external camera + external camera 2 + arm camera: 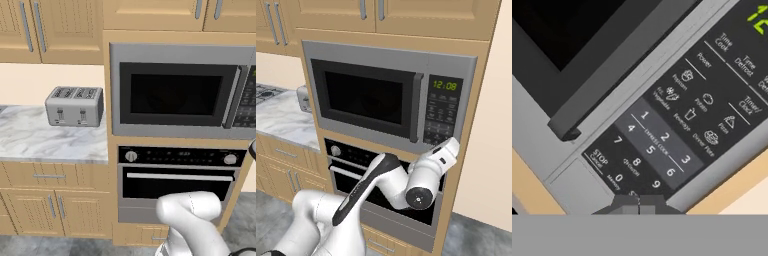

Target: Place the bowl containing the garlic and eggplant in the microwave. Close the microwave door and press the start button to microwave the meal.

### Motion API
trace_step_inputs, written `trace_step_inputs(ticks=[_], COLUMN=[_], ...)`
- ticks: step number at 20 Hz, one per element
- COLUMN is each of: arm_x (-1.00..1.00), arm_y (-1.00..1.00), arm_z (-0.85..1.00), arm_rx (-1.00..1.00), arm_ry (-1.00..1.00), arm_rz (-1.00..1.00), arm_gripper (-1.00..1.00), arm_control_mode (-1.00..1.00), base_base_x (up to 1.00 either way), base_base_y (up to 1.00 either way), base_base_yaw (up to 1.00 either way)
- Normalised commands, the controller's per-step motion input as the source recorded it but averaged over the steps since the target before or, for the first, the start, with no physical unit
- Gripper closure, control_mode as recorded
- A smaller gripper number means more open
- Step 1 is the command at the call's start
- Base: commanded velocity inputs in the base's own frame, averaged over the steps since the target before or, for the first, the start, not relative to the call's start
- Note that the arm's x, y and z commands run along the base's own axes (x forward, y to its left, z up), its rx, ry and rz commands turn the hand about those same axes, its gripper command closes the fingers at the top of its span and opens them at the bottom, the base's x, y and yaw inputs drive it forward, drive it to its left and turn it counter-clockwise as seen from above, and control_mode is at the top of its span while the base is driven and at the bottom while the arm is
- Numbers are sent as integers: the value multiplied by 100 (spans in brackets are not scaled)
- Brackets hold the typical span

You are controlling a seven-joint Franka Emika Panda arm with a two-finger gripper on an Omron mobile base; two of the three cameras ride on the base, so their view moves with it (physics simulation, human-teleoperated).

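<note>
At the bottom edge of the hand view, near 6 o'clock, the gripper (638, 202) has its two dark finger tips pressed together with no gap, and it holds nothing. It stands right at the lowest row of the keypad (677, 125), just under the digits 0 and 9, and looks close to touching. In the right base view the gripper (452, 144) sits under the keypad (442, 111), at about 6 o'clock from the green clock.

I judge the risk is a wrong key. The start button is hidden behind the finger tips, so I cannot tell if they are on it. The STOP/Cancel key (601, 159) lies near, at about 10 o'clock from the tips, and 0 and 9 are also close; a small slide can press one of them, or the grey frame between keys.

Farther back, the microwave (182, 90) faces the robot, its long axis horizontal. The microwave door (363, 97) looks closed and flat with the front, its bar handle (416, 106) upright beside the keypad. The bowl is not visible through the dark glass, so I cannot tell if it is inside; this is a second risk.
</note>
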Motion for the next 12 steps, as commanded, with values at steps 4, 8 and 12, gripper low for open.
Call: trace_step_inputs(ticks=[4,8,12], arm_x=[26,31,25], arm_y=[-4,0,-15], arm_z=[-17,-14,-18], arm_rx=[0,0,0], arm_ry=[-1,0,-1], arm_rz=[0,0,0], arm_gripper=[100,100,100], arm_control_mode=[-100,-100,-100], base_base_x=[0,0,0], base_base_y=[0,0,0], base_base_yaw=[0,0,0])
